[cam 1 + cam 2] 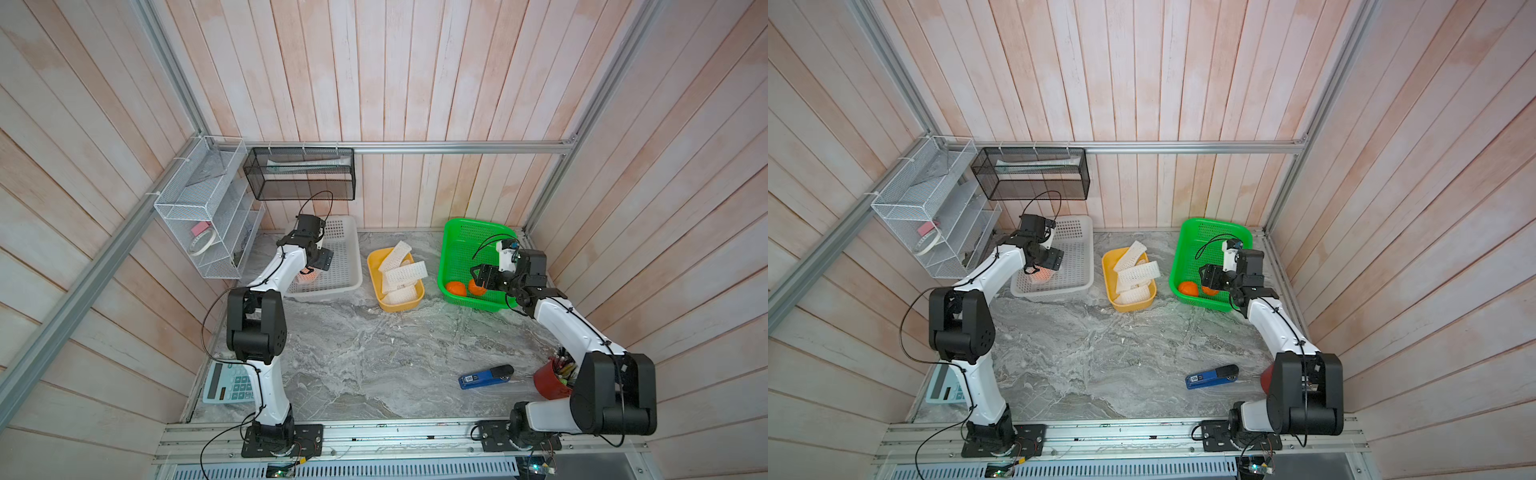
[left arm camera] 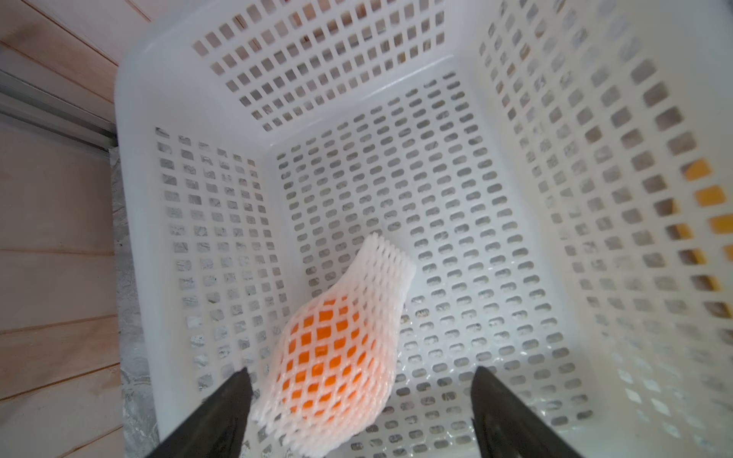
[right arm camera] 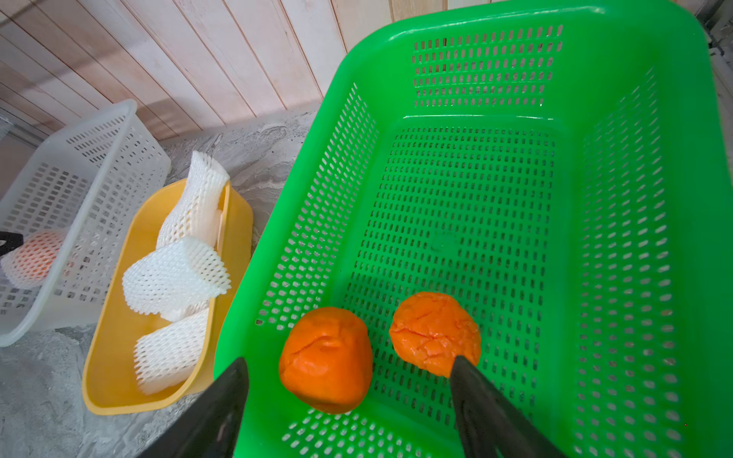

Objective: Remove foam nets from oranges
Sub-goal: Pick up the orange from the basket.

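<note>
One orange (image 2: pixel 317 349) wrapped in a white foam net (image 2: pixel 380 265) lies on the floor of the white basket (image 2: pixel 158 79); it also shows in both top views (image 1: pixel 306 276) (image 1: pixel 1040 274). My left gripper (image 2: pixel 361 370) hangs open over it, one finger close beside the net, the other well apart. Two bare oranges (image 3: pixel 325 357) (image 3: pixel 434 331) rest in the green basket (image 3: pixel 595 39) near its front. Above them my right gripper (image 3: pixel 349 360) stands open with nothing held. Several empty foam nets (image 1: pixel 401 270) (image 3: pixel 174 277) are piled in the yellow tray (image 1: pixel 397 308).
The white basket (image 1: pixel 345 249), the yellow tray and the green basket (image 1: pixel 465 232) stand in a row at the back of the marble table. A blue stapler (image 1: pixel 484 377), a red pen cup (image 1: pixel 550 380) and a calculator (image 1: pixel 226 384) lie nearer the front. Wire racks (image 1: pixel 203 216) hang on the left wall.
</note>
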Robot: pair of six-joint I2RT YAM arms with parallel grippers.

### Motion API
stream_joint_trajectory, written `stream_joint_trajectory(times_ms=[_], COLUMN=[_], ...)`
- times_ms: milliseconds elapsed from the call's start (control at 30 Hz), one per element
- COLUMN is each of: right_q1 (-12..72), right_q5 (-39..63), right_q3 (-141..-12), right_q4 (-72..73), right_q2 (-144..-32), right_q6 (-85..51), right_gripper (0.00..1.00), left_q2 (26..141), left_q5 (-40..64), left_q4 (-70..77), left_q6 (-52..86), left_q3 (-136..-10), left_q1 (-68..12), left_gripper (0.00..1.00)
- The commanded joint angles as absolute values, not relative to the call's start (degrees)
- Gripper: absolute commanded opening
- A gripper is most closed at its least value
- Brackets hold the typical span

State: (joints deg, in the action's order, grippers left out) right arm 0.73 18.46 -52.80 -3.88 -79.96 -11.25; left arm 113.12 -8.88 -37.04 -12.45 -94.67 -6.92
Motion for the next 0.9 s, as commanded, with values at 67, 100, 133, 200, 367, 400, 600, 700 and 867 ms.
stream_joint_trajectory(times_ms=[67, 100, 133, 200, 367, 400, 600, 700, 867], right_q1=[1.4, 1.5, 1.4, 1.4, 1.5, 1.5, 1.6, 1.5, 1.6], right_q5=[19.9, 19.9, 19.9, 19.9, 19.9, 20.0, 20.1, 19.9, 19.9], right_q3=[-51.4, -51.3, -51.2, -51.1, -50.4, -50.2, -49.9, -50.0, -49.7], right_q4=[-4.3, -4.4, -4.4, -4.5, -4.5, -4.4, -4.5, -4.8, -4.8], right_q2=[-78.6, -78.5, -78.3, -77.9, -77.2, -77.0, -76.2, -76.1, -75.6], right_q6=[-10.3, -10.2, -10.2, -10.0, -9.6, -9.6, -9.1, -9.1, -9.1], right_gripper=[0.8, 0.8, 0.8, 0.8, 0.8, 0.8, 0.8, 0.8, 0.8], left_q2=[115.9, 116.3, 116.8, 117.4, 118.5, 118.5, 119.6, 120.3, 121.3], left_q5=[-9.9, -10.2, -10.8, -11.9, -14.9, -15.0, -14.2, -13.2, -13.4], left_q4=[-38.3, -38.1, -38.0, -37.6, -36.1, -35.7, -35.8, -36.8, -37.4], left_q6=[-16.0, -16.3, -16.6, -17.2, -19.4, -19.7, -21.5, -22.2, -21.9], left_q3=[-96.1, -96.2, -96.1, -96.0, -96.1, -96.2, -96.2, -96.5, -96.5], left_q1=[-7.1, -7.1, -7.1, -7.1, -7.1, -7.1, -7.0, -6.9, -6.4], left_gripper=[0.89, 0.89, 0.89, 0.89, 0.89, 0.9, 0.92, 0.92, 0.92])
